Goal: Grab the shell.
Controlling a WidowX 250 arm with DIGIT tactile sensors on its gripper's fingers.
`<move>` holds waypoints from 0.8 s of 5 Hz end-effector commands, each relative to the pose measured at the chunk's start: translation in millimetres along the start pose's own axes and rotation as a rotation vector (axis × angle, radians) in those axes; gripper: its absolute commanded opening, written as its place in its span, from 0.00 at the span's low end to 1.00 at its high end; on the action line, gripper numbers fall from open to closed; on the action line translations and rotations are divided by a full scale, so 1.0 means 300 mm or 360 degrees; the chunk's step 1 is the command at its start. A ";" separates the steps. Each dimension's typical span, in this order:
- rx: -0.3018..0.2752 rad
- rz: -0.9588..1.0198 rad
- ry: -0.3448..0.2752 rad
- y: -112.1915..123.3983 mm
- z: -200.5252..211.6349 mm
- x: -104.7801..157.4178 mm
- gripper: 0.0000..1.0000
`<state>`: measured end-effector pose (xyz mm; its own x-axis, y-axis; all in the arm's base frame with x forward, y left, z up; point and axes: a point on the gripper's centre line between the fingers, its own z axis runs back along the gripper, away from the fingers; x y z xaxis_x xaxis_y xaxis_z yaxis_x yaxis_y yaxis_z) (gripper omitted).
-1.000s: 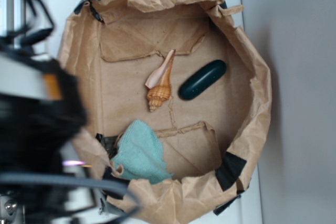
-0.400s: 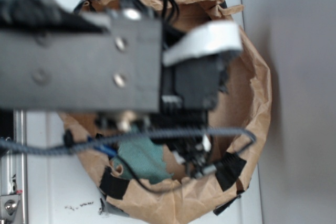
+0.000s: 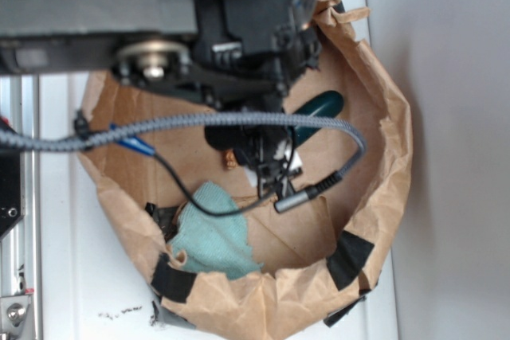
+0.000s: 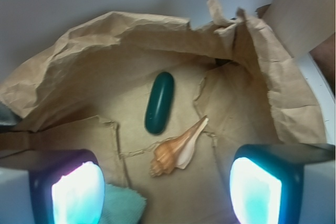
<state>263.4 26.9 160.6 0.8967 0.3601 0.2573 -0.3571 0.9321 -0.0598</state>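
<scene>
The shell (image 4: 176,150), orange-tan with a pale lip and a long pointed tail, lies on the brown paper floor of the bag. In the wrist view it sits between and just ahead of my gripper (image 4: 167,192), which is open with nothing between its fingers (image 4: 79,192). The gripper hovers above the shell without touching it. In the exterior view my gripper (image 3: 267,161) and arm cover most of the shell; only a small tan tip (image 3: 230,158) shows.
A dark green capsule (image 4: 159,102) (image 3: 319,107) lies just beyond the shell. A teal cloth (image 3: 211,232) (image 4: 122,208) is bunched near the left finger. Crumpled walls of the paper bag (image 3: 390,141) ring everything, and a grey cable (image 3: 239,121) loops over it.
The arm has swung in from the left and now hangs over the bag's middle, hiding the shell that was in plain exterior view a second ago. Shell, capsule and cloth have not moved.
</scene>
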 end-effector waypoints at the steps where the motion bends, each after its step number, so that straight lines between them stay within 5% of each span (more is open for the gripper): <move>1: -0.0016 0.0021 -0.0085 0.025 0.044 0.029 1.00; 2: 0.0158 -0.0037 -0.0221 0.056 -0.117 0.007 1.00; 4: 0.0174 -0.0105 -0.0189 0.080 -0.299 -0.008 1.00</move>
<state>267.6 42.3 55.6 0.9074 0.2801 0.3133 -0.3205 0.9434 0.0847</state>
